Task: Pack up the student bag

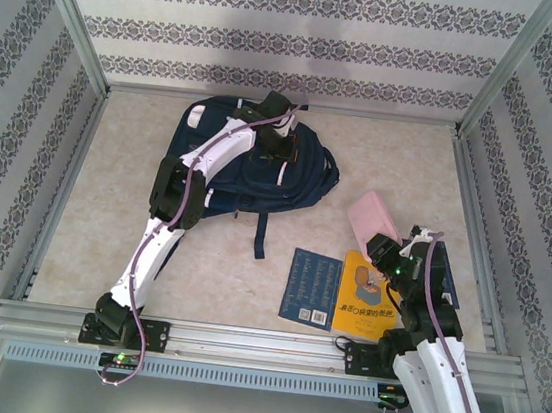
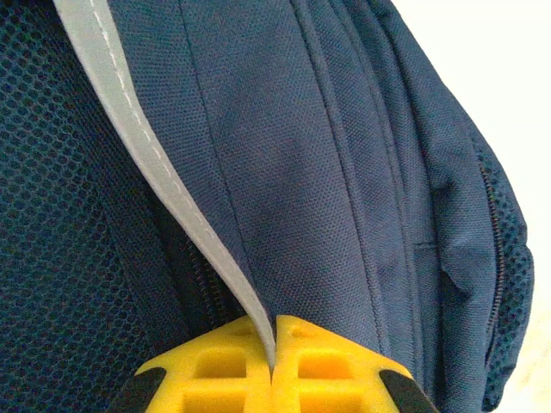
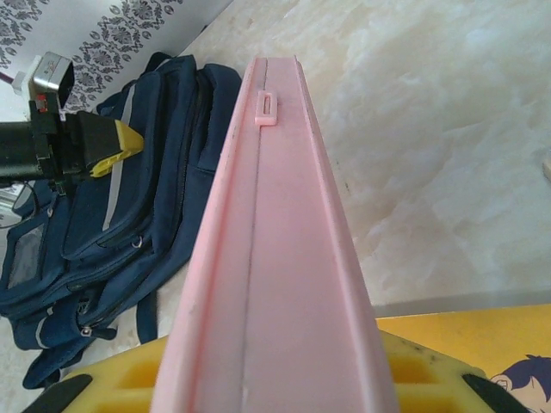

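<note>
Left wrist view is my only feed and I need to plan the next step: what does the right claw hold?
Observer: The right claw is shut on a pink case, well apart from the student bag.
Operator: What else is waiting to be packed?
Observer: Three books lie flat on the table: a blue book and a yellow book side by side, and a dark blue book partly under the right arm.
Operator: Where on the bag is my left claw?
Observer: The left claw sits at the light grey strip on the bag's right half.
</note>
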Tool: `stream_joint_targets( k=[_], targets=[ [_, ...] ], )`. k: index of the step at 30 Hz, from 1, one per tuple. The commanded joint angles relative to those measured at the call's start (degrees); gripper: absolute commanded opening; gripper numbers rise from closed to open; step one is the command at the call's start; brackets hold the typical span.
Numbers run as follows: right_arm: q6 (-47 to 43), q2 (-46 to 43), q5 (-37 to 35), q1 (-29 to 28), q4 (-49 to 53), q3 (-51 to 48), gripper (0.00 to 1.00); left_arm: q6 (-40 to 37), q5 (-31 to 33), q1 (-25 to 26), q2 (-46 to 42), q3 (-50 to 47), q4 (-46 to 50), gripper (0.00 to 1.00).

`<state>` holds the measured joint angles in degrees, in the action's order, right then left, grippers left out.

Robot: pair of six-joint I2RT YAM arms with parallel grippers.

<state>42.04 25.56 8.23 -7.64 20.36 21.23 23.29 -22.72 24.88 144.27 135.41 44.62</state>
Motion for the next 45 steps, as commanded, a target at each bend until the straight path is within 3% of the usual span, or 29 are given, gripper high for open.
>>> stream_joint_targets(
  k=[1,8,16,22,27,33,45],
  targets=[
    [0.06,-0.75,1.83,0.08,-1.74,1.54,0.3,-1.77,-1.47,-0.61,-4.88,2.06,2.14,0.0],
    [-1.32,0.18,5.48,0.08,-1.82,5.37,0.31,-4.79,-1.16,-4.13,-17.71,1.43,8.5,0.0],
    [-2.32,6.14,16.56,-0.22,-4.22,11.54,0.32,-8.84,-3.03,-6.38,-31.51,-5.29,10.16,0.0],
    [-0.68,10.49,23.59,-4.01,-8.21,13.65,0.33,-10.74,-9.59,-8.74,-40.54,-16.15,5.17,0.0],
    [1.24,16.4,27.78,-8.0,-12.83,14.92,0.34,-9.74,-16.29,-12.04,-44.44,-21.36,1.83,0.0],
    [6.41,27.03,32.44,-10.9,-19.46,17.23,0.35,-8.1,-22.77,-12.59,-46.99,-22.78,-0.68,0.0],
    [12.98,47.3,28.77,-19.39,-38.09,22.36,0.33,-6.87,-26.99,-12.58,-48.97,-24.08,-2.99,0.0]
  ],
)
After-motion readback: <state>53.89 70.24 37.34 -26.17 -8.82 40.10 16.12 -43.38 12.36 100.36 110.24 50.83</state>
